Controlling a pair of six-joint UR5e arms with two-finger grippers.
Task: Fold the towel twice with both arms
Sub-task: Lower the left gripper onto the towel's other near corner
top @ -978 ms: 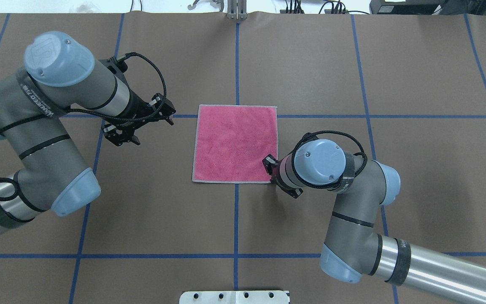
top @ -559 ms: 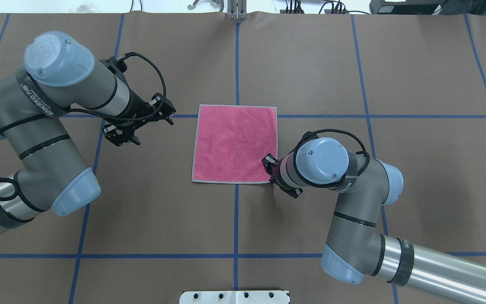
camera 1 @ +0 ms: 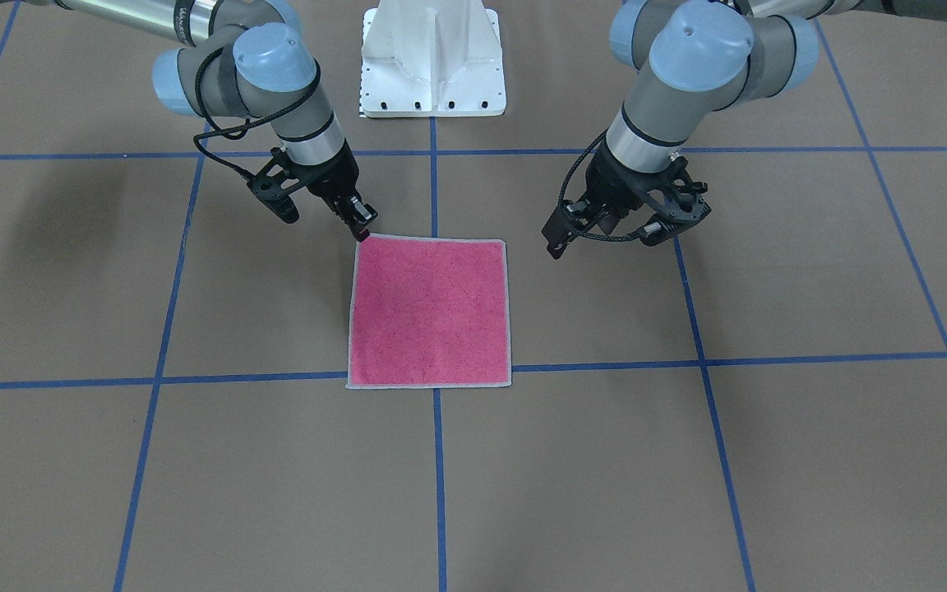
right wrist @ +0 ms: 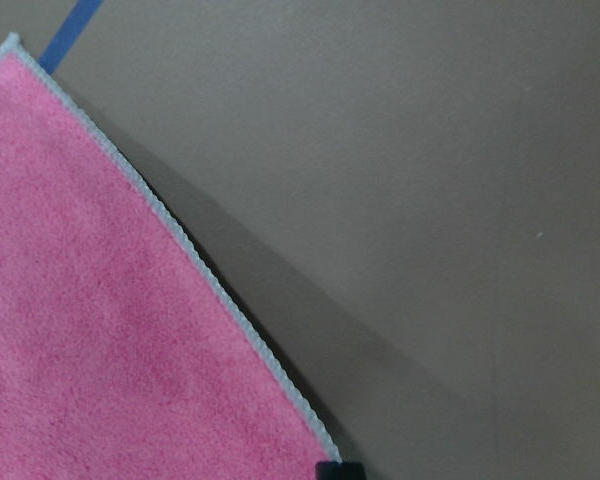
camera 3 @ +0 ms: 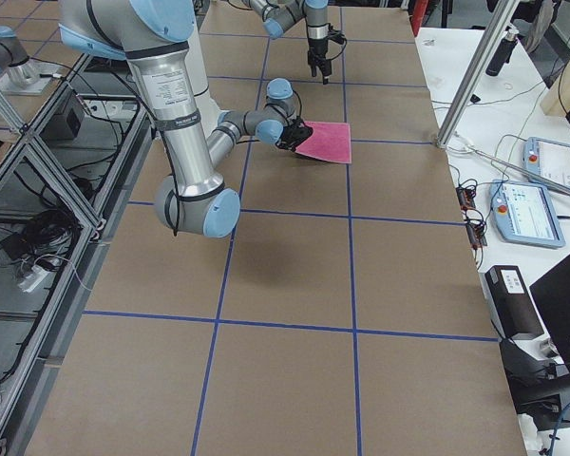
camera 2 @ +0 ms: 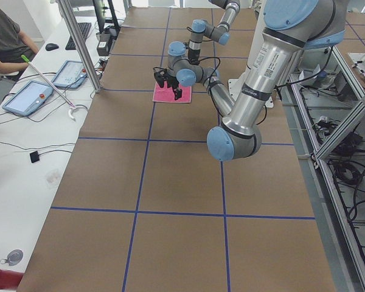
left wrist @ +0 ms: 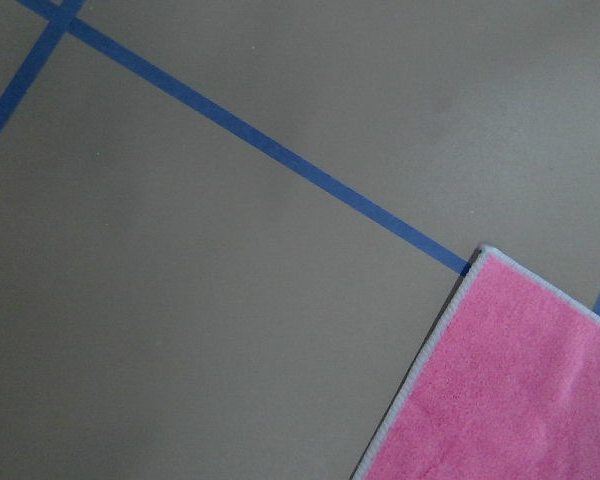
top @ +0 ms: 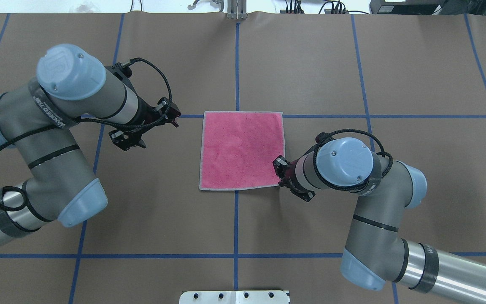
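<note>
The towel [top: 243, 150] lies pink face up, flat on the brown table, and also shows in the front view [camera 1: 430, 312]. My right gripper [top: 280, 171] is shut on its near right corner; in the front view it [camera 1: 362, 230] is at the towel's upper left corner. The right wrist view shows the towel's edge [right wrist: 100, 330] raised a little, with a shadow under it. My left gripper [top: 172, 113] is open and empty, well above the table to the left of the towel's far left corner [left wrist: 480, 255], not touching it.
The table is covered in brown paper with blue tape lines [top: 236, 63]. A white bolted pedestal [camera 1: 432, 57] stands at the robot's side of the table. Tablets and cables [camera 2: 30, 97] lie on the white bench beyond the far edge.
The towel has slid a little to the right, pulled by the right gripper at its corner. The left arm has also moved slightly right, still near the towel's far left corner.
</note>
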